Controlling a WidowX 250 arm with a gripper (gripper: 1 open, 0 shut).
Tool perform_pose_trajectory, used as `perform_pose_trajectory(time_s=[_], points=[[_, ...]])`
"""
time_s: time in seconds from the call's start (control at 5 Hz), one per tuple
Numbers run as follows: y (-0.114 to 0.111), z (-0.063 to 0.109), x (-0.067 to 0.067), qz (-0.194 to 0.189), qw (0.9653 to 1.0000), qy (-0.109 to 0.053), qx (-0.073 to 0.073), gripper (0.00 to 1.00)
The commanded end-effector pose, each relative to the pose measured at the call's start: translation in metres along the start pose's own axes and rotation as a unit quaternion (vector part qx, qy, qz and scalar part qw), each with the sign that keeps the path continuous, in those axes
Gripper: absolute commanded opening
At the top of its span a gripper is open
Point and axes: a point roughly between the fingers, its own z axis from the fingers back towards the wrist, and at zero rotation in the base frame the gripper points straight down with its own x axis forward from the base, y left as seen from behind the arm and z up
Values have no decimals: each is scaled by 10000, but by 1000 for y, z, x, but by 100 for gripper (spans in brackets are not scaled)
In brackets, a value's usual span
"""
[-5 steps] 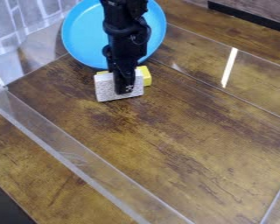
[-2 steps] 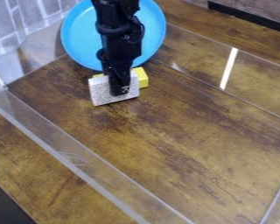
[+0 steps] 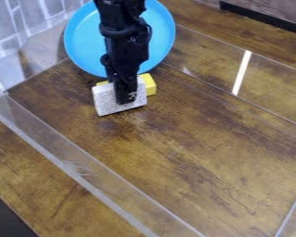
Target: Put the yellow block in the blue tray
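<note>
**A test bench, not a home**

I work on a dark wood-grain surface [image 3: 200, 157] fenced by clear plastic walls [image 3: 64, 153], the sort of enclosure built for robot trials. Only a few plain props sit here: a blue tray [image 3: 82, 37] and two small blocks [image 3: 119, 95]. It reads as a lab.

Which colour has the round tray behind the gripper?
Bright blue: the blue tray shows clearly in the camera view.
</note>
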Motion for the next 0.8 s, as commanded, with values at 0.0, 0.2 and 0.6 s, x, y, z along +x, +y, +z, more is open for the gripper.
perform_pose_trajectory(time_s=[0.0, 0.2, 0.6], points=[[-12, 2, 0, -89, 9999, 57, -121, 0], [-13, 14, 4, -115, 9999, -8, -77, 0], [-14, 37, 9, -187, 9998, -86, 16, 0]])
